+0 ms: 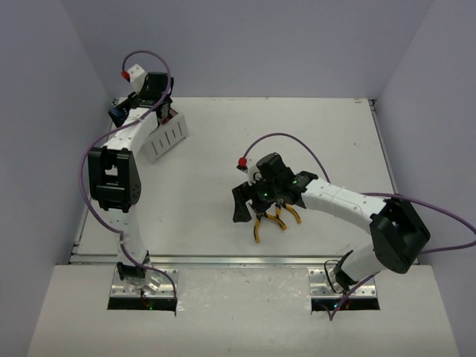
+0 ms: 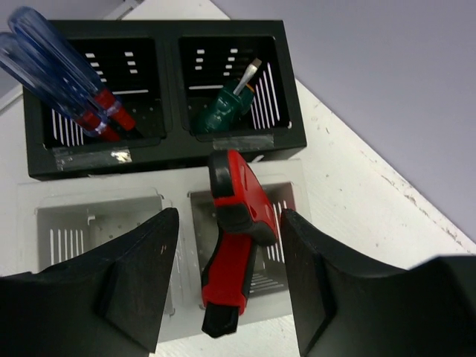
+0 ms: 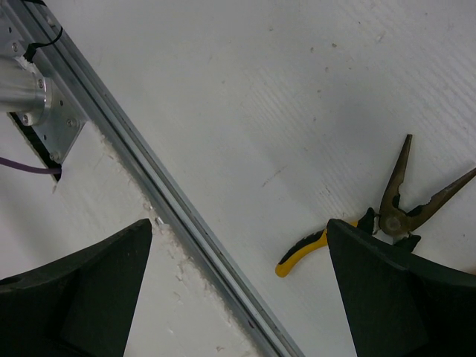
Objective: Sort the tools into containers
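Wide white table [image 1: 297, 134], and the two arms are well apart on it. The left arm is stretched to the far left corner, over the containers: a black bin [image 2: 167, 155] on the far side of its claw and white bins [image 2: 97, 217] right under it. The left claw [image 2: 228, 216] is about half open. A red-black utility knife [image 2: 236, 223] stands tilted in the white compartment between the fingers, with a gap on each side, so nothing is gripped. Beyond the fingertips, blue-and-red screwdrivers [image 2: 52, 67] sit in one black compartment and a stubby green one [image 2: 227, 108] in the next.

Now the right claw [image 3: 239, 227]: spread, empty, hanging low over the table's middle. The yellow-handled pliers [image 3: 393, 216] are on the table, not centred in the opening. They lie hard against one finger and are partly hidden by it. Their long axis runs on a slant, with a handle poking into the gap and the metal tips pointing away past the finger. The right arm is plainly the nearer one. I'd say it must slide toward that finger and twist to straddle the handles.
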Tool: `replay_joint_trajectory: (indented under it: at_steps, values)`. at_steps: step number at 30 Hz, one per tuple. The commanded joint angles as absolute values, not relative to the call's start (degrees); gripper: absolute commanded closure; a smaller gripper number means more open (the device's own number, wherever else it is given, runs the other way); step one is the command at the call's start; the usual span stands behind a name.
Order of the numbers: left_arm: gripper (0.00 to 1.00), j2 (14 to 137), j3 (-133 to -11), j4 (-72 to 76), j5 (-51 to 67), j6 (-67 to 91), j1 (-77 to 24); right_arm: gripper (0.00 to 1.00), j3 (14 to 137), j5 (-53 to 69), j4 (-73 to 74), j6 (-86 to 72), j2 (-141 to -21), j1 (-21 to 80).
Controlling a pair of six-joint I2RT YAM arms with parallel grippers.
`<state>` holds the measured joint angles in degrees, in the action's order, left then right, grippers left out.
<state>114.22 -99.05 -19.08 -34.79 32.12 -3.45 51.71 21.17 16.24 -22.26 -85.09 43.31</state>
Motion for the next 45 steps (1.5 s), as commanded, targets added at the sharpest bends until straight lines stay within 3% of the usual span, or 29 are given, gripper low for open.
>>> replay_joint_trajectory:
  at_steps: [1, 11, 27, 45]
  values:
    - [0.54, 114.6, -102.3, -16.3, -34.3, 31.4, -1.8, 0.01, 55.3, 22.5, 15.8, -21.5, -86.2, 43.5]
    - [1.0, 116.5, -104.9, -14.5, -32.5, 27.0, -1.5, 0.01, 56.2, 22.1, 16.0, -20.9, -87.7, 43.6]
    - [1.0, 115.5, -110.1, -16.0, -38.7, 14.2, -4.9, 0.01, 54.8, 22.3, 15.6, -21.2, -85.3, 43.5]
    - [0.99, 124.8, -118.6, -22.9, -41.0, 9.1, -9.1, 0.01, 52.8, 21.4, 15.2, -20.9, -83.2, 43.6]
